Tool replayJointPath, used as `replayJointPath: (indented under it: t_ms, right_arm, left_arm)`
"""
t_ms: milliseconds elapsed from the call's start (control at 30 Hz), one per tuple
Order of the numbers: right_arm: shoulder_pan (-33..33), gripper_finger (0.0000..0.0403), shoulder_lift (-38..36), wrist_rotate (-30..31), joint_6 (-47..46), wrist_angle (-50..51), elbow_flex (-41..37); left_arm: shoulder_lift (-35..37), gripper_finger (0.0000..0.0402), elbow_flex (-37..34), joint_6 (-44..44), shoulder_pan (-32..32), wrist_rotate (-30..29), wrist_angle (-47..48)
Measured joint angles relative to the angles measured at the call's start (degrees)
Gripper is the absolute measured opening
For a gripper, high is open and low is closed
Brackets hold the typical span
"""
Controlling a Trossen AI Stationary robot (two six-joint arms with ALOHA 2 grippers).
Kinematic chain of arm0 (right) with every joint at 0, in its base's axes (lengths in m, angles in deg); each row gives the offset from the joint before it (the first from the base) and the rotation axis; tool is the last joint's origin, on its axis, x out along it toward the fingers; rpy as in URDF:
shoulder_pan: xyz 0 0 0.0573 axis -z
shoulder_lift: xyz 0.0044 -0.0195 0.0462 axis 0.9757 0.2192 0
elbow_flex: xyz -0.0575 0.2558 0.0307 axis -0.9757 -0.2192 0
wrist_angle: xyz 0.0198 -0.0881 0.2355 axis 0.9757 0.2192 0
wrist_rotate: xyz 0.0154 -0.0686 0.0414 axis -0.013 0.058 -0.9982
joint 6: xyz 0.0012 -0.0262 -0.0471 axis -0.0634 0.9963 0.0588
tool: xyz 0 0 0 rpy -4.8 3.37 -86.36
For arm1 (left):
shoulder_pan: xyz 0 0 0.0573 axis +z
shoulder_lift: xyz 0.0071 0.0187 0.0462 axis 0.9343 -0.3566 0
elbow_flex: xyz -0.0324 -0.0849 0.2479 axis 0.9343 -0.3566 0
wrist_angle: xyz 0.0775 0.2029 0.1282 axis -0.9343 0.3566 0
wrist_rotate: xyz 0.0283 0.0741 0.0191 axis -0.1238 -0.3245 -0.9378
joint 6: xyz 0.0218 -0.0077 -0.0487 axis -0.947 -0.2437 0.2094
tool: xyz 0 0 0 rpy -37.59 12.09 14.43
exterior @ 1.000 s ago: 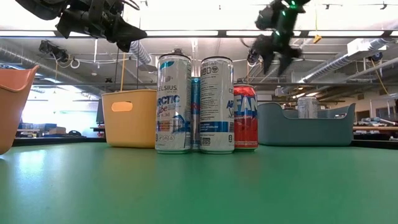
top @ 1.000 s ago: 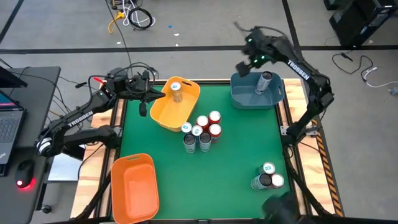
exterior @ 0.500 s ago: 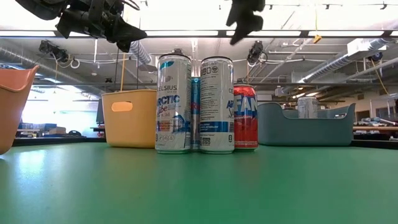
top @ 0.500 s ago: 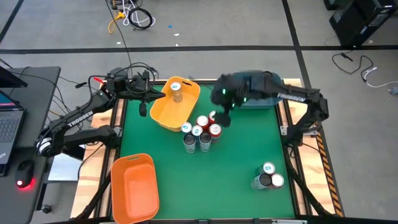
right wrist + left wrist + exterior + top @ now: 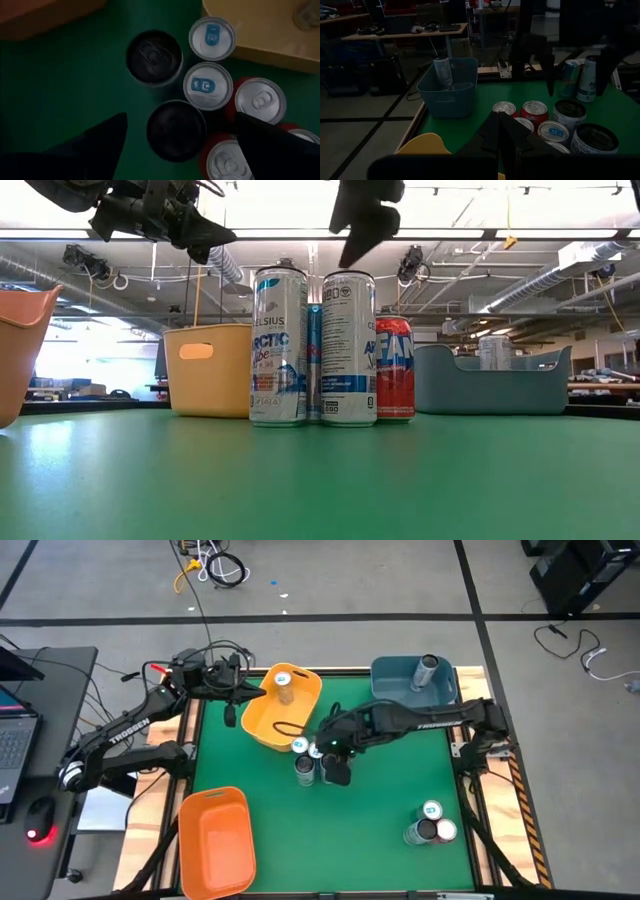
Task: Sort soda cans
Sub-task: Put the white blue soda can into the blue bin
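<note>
The right pincer (image 5: 335, 755) hangs wide open over the clustered soda cans (image 5: 320, 752) mid-bench, fingers (image 5: 100, 140) straddling a dark-topped can (image 5: 176, 129). Tall cans read "CELSIUS ARCTIC" (image 5: 279, 345); the red one (image 5: 394, 368) shows "FAN". The left pincer (image 5: 232, 690) waits by the yellow bin (image 5: 260, 725); it is shut. Green bench (image 5: 350, 830) lies open in front.

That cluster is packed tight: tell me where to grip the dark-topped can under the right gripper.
Take the dark-topped metal can by its upper wall, straight from above: it stands upright. One side faces bare green table; silver-topped red cans crowd the other, so the open right gripper's far finger will likely fit tightly.
</note>
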Motion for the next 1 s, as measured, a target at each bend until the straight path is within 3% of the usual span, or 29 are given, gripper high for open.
replayJointPath:
  t_ms: [400, 1000]
  right_arm:
    - [-0.47, 0.0351, 5.15, -0.10, 0.02, 1.65, 0.24]
    - [0.54, 0.0350, 5.33, -1.12, 3.85, 2.87, 1.86]
  left_arm:
    - [0.00, 0.0005, 0.00, -0.11, 0.00, -0.37, -0.08]
    - [0.00, 0.0005, 0.00, -0.12, 0.00, -0.90, -0.08]
